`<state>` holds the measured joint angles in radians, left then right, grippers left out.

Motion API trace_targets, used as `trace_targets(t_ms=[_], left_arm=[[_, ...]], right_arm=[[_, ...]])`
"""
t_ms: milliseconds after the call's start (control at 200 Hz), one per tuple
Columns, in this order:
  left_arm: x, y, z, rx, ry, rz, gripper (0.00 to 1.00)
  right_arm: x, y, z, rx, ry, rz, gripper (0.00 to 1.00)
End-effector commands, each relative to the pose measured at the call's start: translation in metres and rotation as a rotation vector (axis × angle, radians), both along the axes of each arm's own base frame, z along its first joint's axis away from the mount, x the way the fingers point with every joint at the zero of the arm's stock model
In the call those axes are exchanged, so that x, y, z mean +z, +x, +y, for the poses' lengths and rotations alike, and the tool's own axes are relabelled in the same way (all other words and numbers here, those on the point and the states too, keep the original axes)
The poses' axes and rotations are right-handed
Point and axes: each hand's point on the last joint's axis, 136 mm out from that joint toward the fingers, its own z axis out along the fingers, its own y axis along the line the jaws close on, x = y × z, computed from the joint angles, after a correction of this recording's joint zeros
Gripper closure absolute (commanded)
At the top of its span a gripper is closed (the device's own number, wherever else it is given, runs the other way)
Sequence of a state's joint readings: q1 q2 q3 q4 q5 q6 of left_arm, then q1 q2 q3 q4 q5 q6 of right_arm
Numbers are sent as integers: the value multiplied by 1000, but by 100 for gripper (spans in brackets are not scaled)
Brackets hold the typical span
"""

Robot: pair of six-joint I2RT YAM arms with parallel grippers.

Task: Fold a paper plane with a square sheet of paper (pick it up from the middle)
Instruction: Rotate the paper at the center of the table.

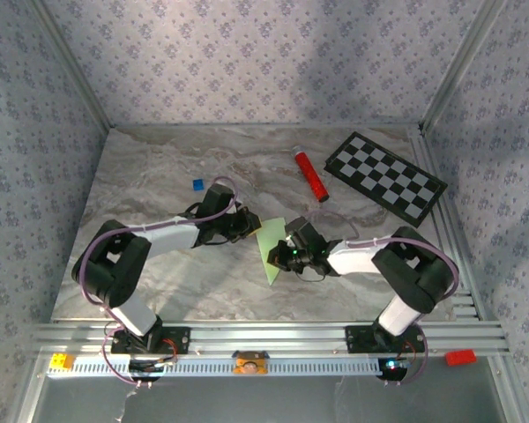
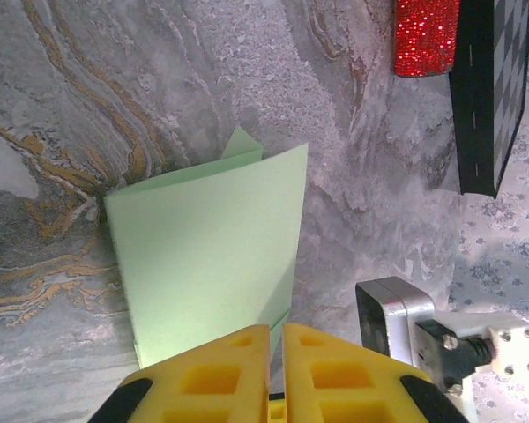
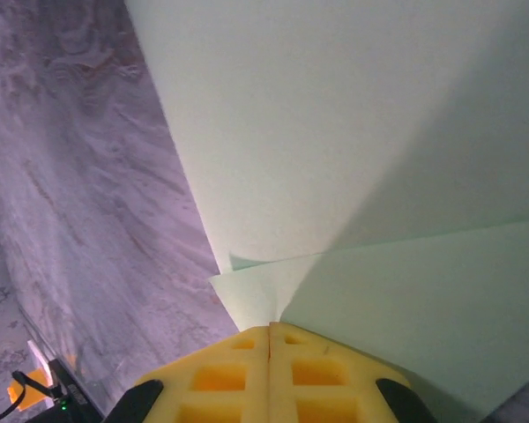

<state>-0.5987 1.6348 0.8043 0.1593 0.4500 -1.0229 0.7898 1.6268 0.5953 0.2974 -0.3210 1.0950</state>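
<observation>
Top external view, items as standing:

1. Sheet of paper: pale green, folded to a narrow angular shape, sitting near the middle of the marble table, between the two arms.
2. Left gripper: reaching in from the left and meeting the sheet's upper left edge.
3. Right gripper: reaching in from the right and meeting the sheet's right side.
4. Red tube: lying behind the sheet, well apart from it.
5. Checkerboard: lying at the far right, just beside the tube.
6. Small blue square: lying far left of the tube.

Left wrist view: the yellow fingers are pressing almost together, and the near edge of the sheet is running into the thin slit between them, but this gripper is not yet pinching the paper. A second layer is peeking out along the far edge.

Right wrist view: the gripper is clenching, jaws meeting flush, with overlapping green layers running down into the seam.
</observation>
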Motion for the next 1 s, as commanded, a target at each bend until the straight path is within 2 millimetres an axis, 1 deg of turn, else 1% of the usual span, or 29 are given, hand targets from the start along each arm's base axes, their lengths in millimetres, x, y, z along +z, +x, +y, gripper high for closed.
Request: trace_targets(t_ms=[0,70,175,280,365,390,415,500,530,595,650,755,890,995], left_arm=[[6,2,-10,-18,-25,-3,88],[6,1,-10,-17,-27,-1,88],[7,0,-10,-19,-27,-2,88],[8,0,-8,-15,-25,-8,88],[7,0,-8,-17,-24,-6,88],[6,-1,-8,-21,-24,-5,88],[6,-1,-9,-26,-26,-6,88],[7,-1,-10,-30,-26,-6,88],[7,-1,-10,-30,-26,-5,88],[7,0,-10,-30,-26,-5,88],[7,1,-11,-34,-28,-4,88],[5,0,-16,-47,-28,4,88],[3,-4,-23,-69,-23,16,89],[1,-5,-27,-76,-26,12,89]], right_arm=[[-13,-3,-3,-69,-25,67,96],[-23,-7,-9,-147,-45,137,96],[-22,-6,-4,-228,14,133,95],[-13,0,1,-245,55,91,94],[4,4,6,-218,85,23,92],[5,4,5,-215,76,12,91],[11,5,4,-208,70,-16,90],[21,5,-9,-213,13,-72,85],[20,4,-17,-218,-20,-81,84],[26,5,-32,-232,-57,-112,83],[25,5,-47,-251,-87,-117,82],[25,7,-66,-256,-83,-106,80],[28,11,-76,-221,-39,-86,77],[33,15,-77,-205,-17,-92,76]])
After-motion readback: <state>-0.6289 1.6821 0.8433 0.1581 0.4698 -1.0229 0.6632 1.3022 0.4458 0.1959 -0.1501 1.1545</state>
